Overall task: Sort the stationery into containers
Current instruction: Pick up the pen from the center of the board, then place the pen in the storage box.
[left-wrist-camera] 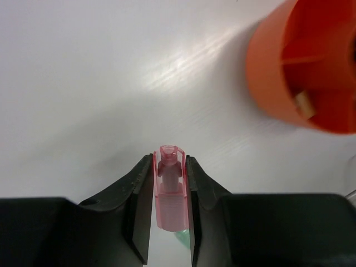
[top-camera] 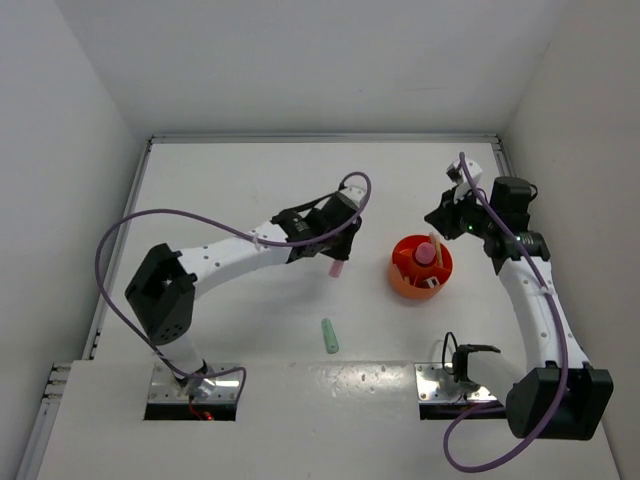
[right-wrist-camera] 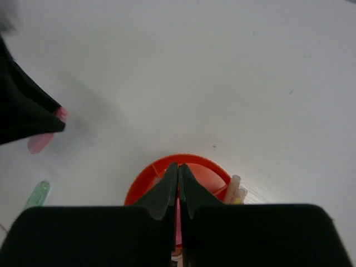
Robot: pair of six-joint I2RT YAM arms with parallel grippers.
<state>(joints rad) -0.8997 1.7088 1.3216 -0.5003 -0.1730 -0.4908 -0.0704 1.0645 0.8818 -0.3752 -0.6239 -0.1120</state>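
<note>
Your left gripper (left-wrist-camera: 171, 186) is clenching its fingers (left-wrist-camera: 136, 189) on the pink marker (left-wrist-camera: 170, 192). The wrist view is showing both pads flat against the marker's sides, with its clear cap poking out beyond the tips. In the top view the pink marker (top-camera: 335, 267) is hanging under the left gripper (top-camera: 336, 252) near the middle of the table (top-camera: 240, 180). The tub (top-camera: 408, 285) is sitting at 3 o'clock from it, a short way off. The marker's lower end is clear of the table.

You are likely carrying this marker to the tub. To do that well, lift first, then travel toward 3 o'clock so the marker is passing over the rim, not into the orange wall (left-wrist-camera: 272, 72).

Your right gripper (right-wrist-camera: 178, 169) is pinched shut on nothing and is hovering just past the tub's rim (right-wrist-camera: 208, 165), at about 12 o'clock of the tub from above. Consider drawing it away, since both arms are crowding the same opening.

A pink-capped tube (top-camera: 429, 251) is standing in the tub and pale sticks (right-wrist-camera: 233, 189) are leaning at its edge. Aim for a section that is taking markers, and release only when the marker is low inside.

The green marker (top-camera: 329, 336) is lying at 6 o'clock of your left gripper, waiting.
</note>
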